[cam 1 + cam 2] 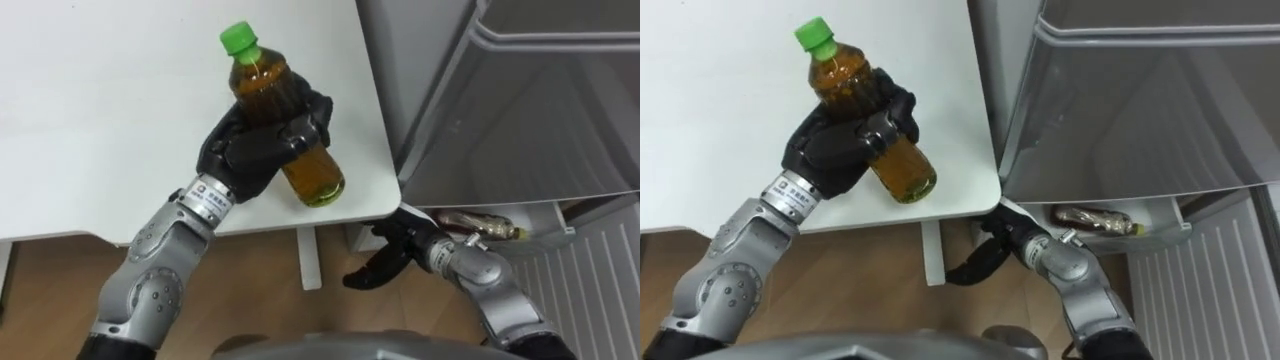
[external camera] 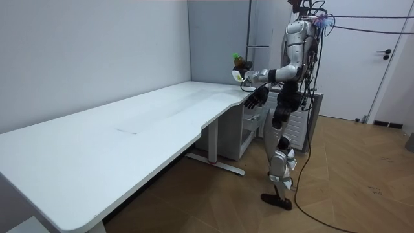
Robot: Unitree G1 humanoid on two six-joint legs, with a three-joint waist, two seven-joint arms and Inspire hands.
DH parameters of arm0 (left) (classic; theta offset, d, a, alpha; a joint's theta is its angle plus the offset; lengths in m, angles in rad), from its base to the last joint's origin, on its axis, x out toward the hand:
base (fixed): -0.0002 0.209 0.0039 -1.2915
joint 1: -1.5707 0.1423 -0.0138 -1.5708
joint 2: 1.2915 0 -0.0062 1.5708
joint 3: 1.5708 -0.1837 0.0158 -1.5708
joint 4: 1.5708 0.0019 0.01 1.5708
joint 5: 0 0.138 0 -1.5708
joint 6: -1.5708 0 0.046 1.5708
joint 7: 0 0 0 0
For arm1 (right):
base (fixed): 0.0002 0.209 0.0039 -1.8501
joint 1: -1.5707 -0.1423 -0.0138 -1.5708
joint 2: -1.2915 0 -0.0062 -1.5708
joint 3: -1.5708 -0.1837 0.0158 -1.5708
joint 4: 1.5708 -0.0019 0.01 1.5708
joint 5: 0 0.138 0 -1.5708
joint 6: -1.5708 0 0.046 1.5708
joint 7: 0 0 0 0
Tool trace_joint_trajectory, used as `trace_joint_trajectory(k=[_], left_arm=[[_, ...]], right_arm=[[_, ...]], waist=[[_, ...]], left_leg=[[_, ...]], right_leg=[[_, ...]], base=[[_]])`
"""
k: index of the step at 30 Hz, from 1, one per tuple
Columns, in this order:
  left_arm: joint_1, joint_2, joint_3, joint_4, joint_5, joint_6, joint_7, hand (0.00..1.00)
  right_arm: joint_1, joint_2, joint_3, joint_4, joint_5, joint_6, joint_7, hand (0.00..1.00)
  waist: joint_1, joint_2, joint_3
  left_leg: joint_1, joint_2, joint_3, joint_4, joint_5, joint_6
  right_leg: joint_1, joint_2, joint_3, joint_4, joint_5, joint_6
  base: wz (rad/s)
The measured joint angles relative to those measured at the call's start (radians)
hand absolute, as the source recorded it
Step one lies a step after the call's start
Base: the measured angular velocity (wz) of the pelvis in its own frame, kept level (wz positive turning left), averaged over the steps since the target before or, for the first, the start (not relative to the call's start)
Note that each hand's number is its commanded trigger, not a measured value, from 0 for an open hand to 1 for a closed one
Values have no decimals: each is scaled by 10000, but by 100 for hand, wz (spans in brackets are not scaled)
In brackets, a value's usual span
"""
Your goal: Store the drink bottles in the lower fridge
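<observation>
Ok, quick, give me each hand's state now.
Left hand: shut on the green-capped tea bottle.
Right hand: open, holding nothing, below the table edge.

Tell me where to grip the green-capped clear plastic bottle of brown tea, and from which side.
Round its middle, from the robot's left, as the left hand does now. The green-capped clear plastic bottle is a round cylinder, tilted cap-up over the white table, so curled fingers wrap the body and both ends are free.
</observation>
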Motion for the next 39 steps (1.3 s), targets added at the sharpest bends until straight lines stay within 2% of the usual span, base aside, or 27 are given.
trace_joint_trajectory(k=[7, 12, 16, 18, 22, 25, 30, 39], left_arm=[[73, -2, -518, -1, 1, 26, -345, 100], [21, 0, -1037, 0, -11, 72, -345, 100], [-76, -7, -1369, -1, -10, 105, -350, 100], [-233, -8, -1407, 0, 24, 117, -391, 100], [-375, -5, -1418, 18, 33, 117, -549, 100], [-472, -4, -1650, 149, 28, 117, -721, 100], [-613, 4, -1903, 553, 79, 117, -733, 100], [-744, 176, -2333, 817, 926, 150, -787, 100]], right_arm=[[248, 0, -11, 41, 80, 68, -48, 0], [259, -3, -43, 59, 522, 84, -140, 0], [265, 11, -31, 61, 989, 83, -208, 0], [267, 16, -68, 61, 1303, 78, -219, 0], [288, -19, -177, 61, 1441, 79, 5, 0], [342, -83, -159, 58, 1976, 83, 265, 0], [350, -173, -146, 45, 2519, 80, 811, 0], [343, -282, -18, -228, 2821, 85, 1959, 0]], waist=[[-394, -40, -41], [-890, -38, -100], [-997, -58, -103], [-1178, -97, -101], [-1227, -150, -89], [-1302, -207, -64], [-1289, -218, -66], [-1450, -225, -59]], left_leg=[[27, -20, 118, 45, 0, 1], [-4, -4, 440, 59, 0, 0], [74, 24, 693, 46, 0, 0], [76, 40, 724, 61, -1, 1], [69, 82, 862, 54, -1, 1], [51, 83, 941, 55, -1, 1], [48, 93, 1181, 40, -1, 2], [46, 106, 1257, 42, -3, 2]], right_leg=[[6, -20, 89, 34, -9, 16], [-215, -6, 367, 207, -8, 16], [-333, 49, 703, 355, -4, 9], [-381, 70, 756, 377, 8, -9], [-484, 134, 879, 393, 51, -35], [-532, 130, 900, 364, 50, -32], [-603, 167, 1128, 376, 106, -6], [-606, 179, 1178, 346, 131, -7]], base=[[-3], [-15], [-25], [-6], [-12], [-2], [-13], [-2]])
